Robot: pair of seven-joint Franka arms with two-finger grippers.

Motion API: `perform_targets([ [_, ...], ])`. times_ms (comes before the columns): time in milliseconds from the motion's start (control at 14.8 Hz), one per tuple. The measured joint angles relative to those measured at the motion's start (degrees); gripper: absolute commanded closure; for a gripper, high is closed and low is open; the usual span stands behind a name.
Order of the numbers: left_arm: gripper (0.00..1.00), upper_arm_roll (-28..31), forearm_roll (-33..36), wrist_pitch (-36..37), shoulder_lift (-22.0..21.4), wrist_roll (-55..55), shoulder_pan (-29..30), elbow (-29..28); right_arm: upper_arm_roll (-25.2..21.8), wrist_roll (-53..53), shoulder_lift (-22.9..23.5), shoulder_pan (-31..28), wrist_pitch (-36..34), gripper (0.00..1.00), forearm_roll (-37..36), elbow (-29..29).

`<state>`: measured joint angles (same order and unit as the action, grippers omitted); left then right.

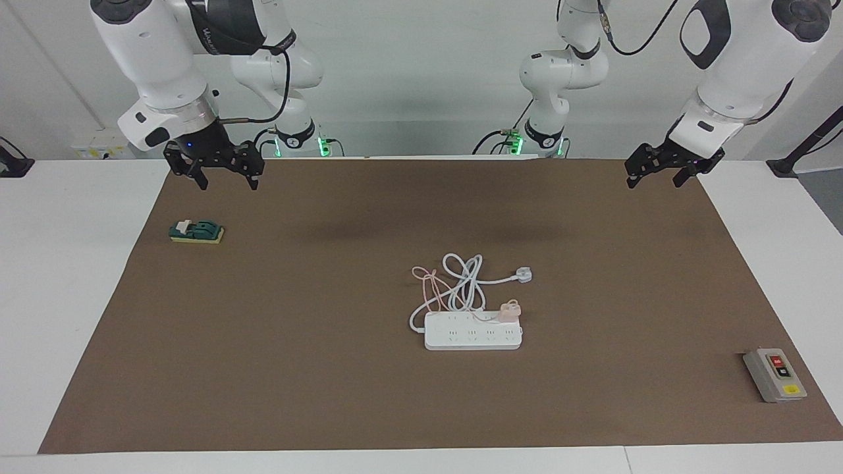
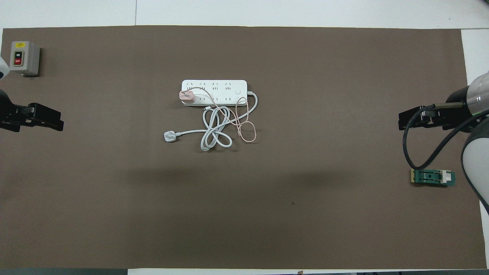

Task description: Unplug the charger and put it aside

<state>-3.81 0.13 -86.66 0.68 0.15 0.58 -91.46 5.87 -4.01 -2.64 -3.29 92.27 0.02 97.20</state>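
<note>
The charger (image 1: 509, 311) is a small pale pink cube plugged into the white power strip (image 1: 461, 342), at the strip's end toward the left arm. It also shows in the overhead view (image 2: 187, 95) on the strip (image 2: 229, 84). Its thin pink cable (image 1: 428, 284) (image 2: 246, 130) loops on the mat nearer to the robots than the strip. My right gripper (image 1: 227, 179) (image 2: 405, 120) hangs open and empty over the mat's edge at the right arm's end. My left gripper (image 1: 654, 178) (image 2: 57, 121) hangs open and empty over the mat's edge at the left arm's end. Both arms wait.
A white plug (image 1: 523, 275) (image 2: 169, 136) with a thick white cord (image 1: 464, 280) (image 2: 214, 133) lies coiled beside the pink cable. A grey switch box (image 1: 775, 375) (image 2: 24, 57) sits at the left arm's end. A green block (image 1: 196, 232) (image 2: 433, 177) lies below the right gripper.
</note>
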Motion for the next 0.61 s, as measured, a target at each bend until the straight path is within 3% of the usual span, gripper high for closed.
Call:
perform_targets([
  [608,0.00,0.1,0.0,-0.8,0.0,0.0,0.0,-0.8,0.0,0.0,0.0,0.0,0.0,0.00,0.0,0.0],
])
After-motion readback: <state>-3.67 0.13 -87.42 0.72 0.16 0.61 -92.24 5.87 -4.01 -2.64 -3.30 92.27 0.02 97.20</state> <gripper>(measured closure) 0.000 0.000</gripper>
